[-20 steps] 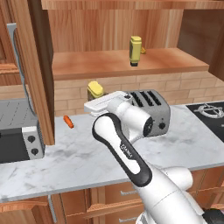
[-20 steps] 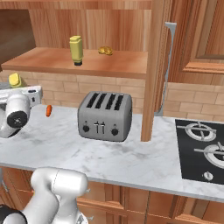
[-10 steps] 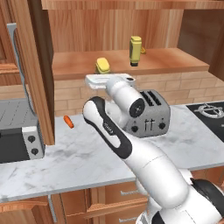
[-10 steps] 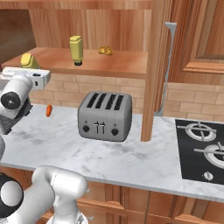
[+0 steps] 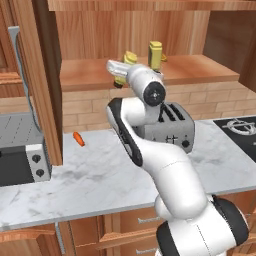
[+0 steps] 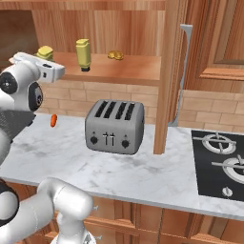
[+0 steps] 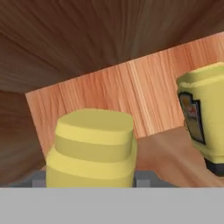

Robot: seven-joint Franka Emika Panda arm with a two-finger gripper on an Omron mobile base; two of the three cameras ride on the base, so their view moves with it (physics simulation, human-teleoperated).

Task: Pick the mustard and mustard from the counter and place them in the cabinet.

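Mustard (image 7: 89,148) gripped in the pincer (image 5: 121,69), bottle base toward the hand camera, rising right out of the finger line at 6 o'clock in the hand view. Pincer pinched on that bottle, fingers themselves mostly hidden behind it. Held over the near left part of the cabinet (image 5: 150,75) shelf; whether touching the shelf board or just above it cannot be told. From the left base camera, the yellow top of it peeking above the hand and more yellow below, at roughly 11 o'clock from the wrist. From the right base camera, the same yellow top (image 6: 45,52) sitting just behind the white hand (image 6: 40,66).

Second mustard (image 5: 155,54) already standing on the shelf, cap down, at 3 o'clock from the held one and apart from it; in the hand view at the right edge, dark label facing left. Toaster (image 6: 114,126) on the counter (image 6: 143,174) below the shelf, carrot (image 5: 78,138) lying at 9 o'clock from it.
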